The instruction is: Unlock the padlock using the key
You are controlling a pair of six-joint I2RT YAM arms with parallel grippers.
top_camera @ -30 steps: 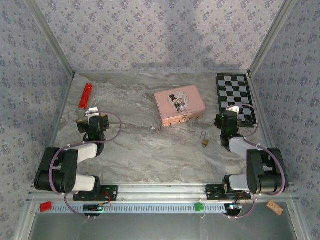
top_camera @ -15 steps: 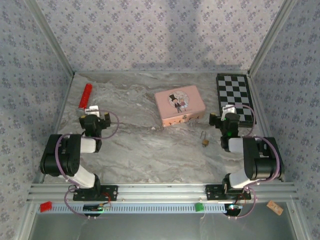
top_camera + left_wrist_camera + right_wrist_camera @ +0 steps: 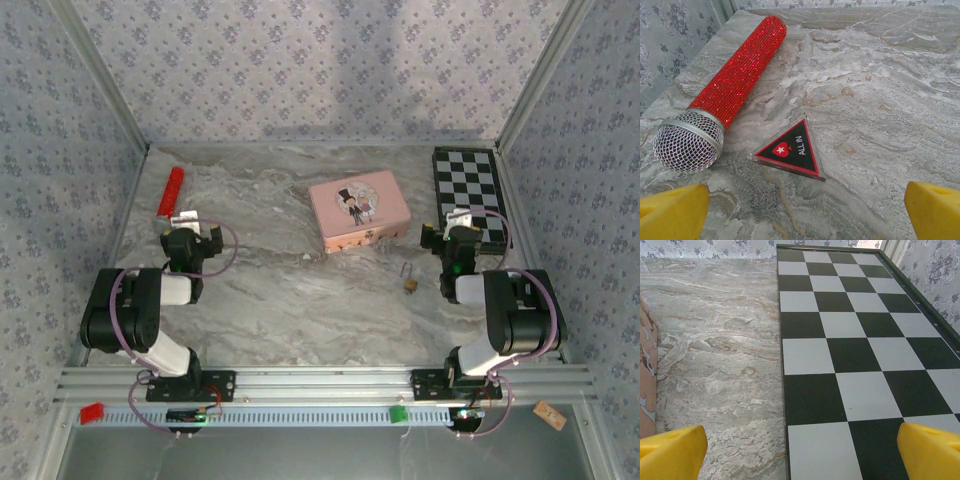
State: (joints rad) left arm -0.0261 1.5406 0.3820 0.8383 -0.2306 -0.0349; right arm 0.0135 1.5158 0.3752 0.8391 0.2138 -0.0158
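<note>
The tiny brass padlock with its thin silver shackle lies on the marble table, in front of the pink box and just left of the right arm. I cannot make out the key. My right gripper rests behind and to the right of the padlock, at the chessboard's near edge. In the right wrist view it is open with nothing between its yellow fingertips. My left gripper is far off at the left. It is open too, and empty.
A pink box with a cartoon picture sits mid-table. The chessboard lies at the back right. A red glitter microphone and a black triangular "ALL IN" token lie in front of the left gripper. Patterned walls close in three sides.
Both arms have moved only slightly over the last second. The right gripper has opened wider. The padlock has not moved.
</note>
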